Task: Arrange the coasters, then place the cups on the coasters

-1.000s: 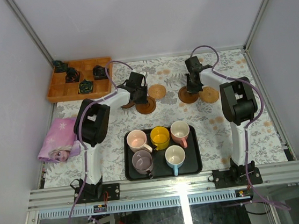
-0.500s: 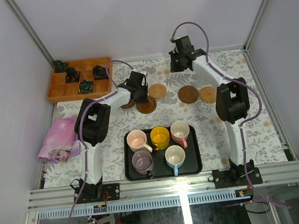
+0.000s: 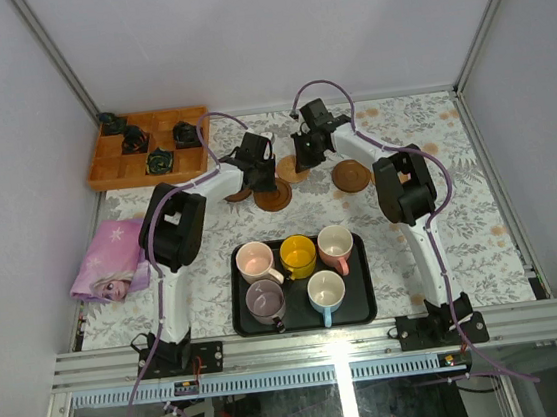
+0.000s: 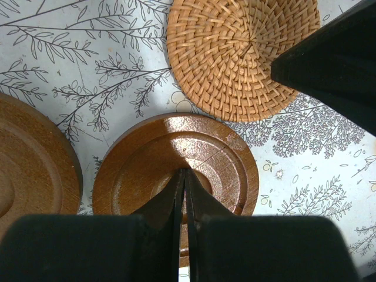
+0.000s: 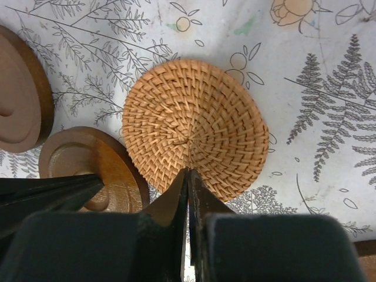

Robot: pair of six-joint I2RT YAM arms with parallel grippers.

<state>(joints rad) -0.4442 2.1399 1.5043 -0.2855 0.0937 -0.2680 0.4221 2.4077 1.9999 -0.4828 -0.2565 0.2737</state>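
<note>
My left gripper (image 3: pixel 263 178) (image 4: pixel 184 172) is shut, its tips resting over the middle of a dark wooden coaster (image 4: pixel 205 147) (image 3: pixel 275 199). A second wooden coaster (image 4: pixel 29 158) lies just to its left. My right gripper (image 3: pixel 305 155) (image 5: pixel 188 171) is shut too, tips at the near edge of a woven coaster (image 5: pixel 194 117) (image 4: pixel 235 53) right beside the left gripper. Another wooden coaster (image 3: pixel 352 174) lies further right. Several cups stand on the black tray (image 3: pixel 362 305): pink (image 3: pixel 254 262), yellow (image 3: pixel 298 257), white with pink handle (image 3: pixel 335 245), mauve (image 3: pixel 266 298), white with blue handle (image 3: pixel 326 292).
A wooden compartment box (image 3: pixel 103 173) with small black objects sits at the back left. A pink printed cloth (image 3: pixel 108 260) lies at the left edge. The two grippers are close together over the floral tablecloth.
The right arm lifted off the coasters on the right and swung left, coming down at the woven coaster beside the left gripper. The left arm stayed put.
</note>
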